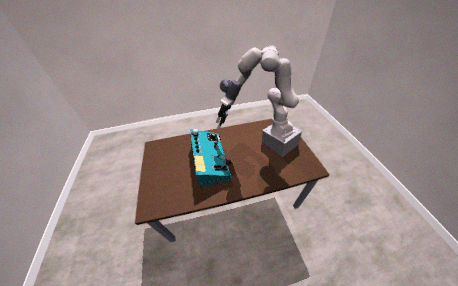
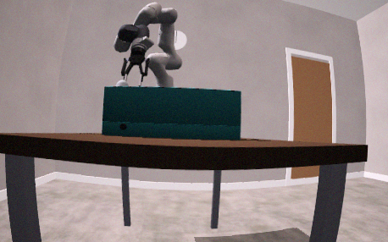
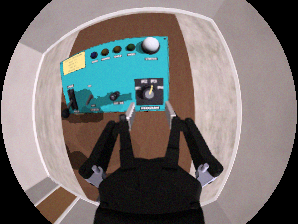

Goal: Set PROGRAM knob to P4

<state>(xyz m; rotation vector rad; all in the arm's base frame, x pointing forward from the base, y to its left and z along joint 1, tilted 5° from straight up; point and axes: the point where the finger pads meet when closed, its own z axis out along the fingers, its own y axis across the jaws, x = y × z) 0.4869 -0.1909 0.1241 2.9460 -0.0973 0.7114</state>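
Note:
The teal console (image 1: 209,156) stands on the brown table, its top panel facing up. In the wrist view the console (image 3: 113,79) carries the PROGRAM knob (image 3: 149,91), a dark knob with a yellow pointer on a black plate at the panel's right end. The knob also shows in the top view (image 1: 215,136) at the console's far end. My gripper (image 3: 150,107) (image 1: 221,120) (image 2: 132,80) hangs above that end of the console, well clear of it, fingers partly open and empty. It shows above the console's far end and above its top edge.
A white ball-shaped control (image 3: 150,44) sits beside the knob, with a row of dark buttons, a yellow label (image 3: 73,64) and dark levers (image 3: 80,99) further along the panel. The robot base (image 1: 281,137) stands on the table's far right. A door (image 2: 311,114) is in the wall.

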